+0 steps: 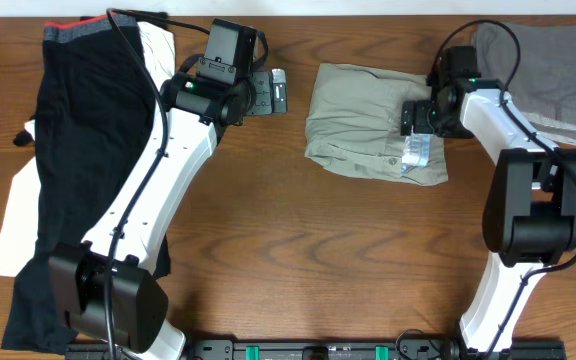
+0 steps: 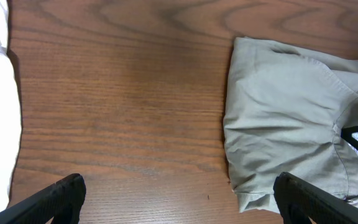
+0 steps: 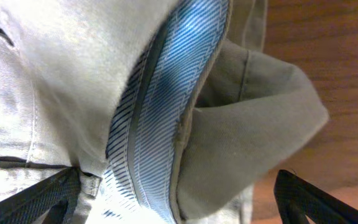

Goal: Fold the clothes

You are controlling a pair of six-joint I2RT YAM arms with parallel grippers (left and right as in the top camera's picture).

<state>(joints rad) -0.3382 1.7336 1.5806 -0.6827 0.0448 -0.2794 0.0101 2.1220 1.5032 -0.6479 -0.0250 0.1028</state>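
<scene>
while the shorts (image 1: 373,122) lie folded into a squarish bundle on the table (image 1: 298,230) right of centre, the right gripper (image 3: 179,208) sits over their right edge with its fingers (image 3: 39,196) spread wide, khaki cloth and a blue-striped lining (image 3: 160,106) filling the gap but nothing pinched. the left gripper (image 2: 179,208) hangs just left of the bundle, jaws equally wide and empty, bare wood under it and one tip above the cloth's edge. a black garment (image 1: 78,150) over white cloth (image 1: 18,220) lies far left, a grey garment (image 1: 553,65) top right.
</scene>
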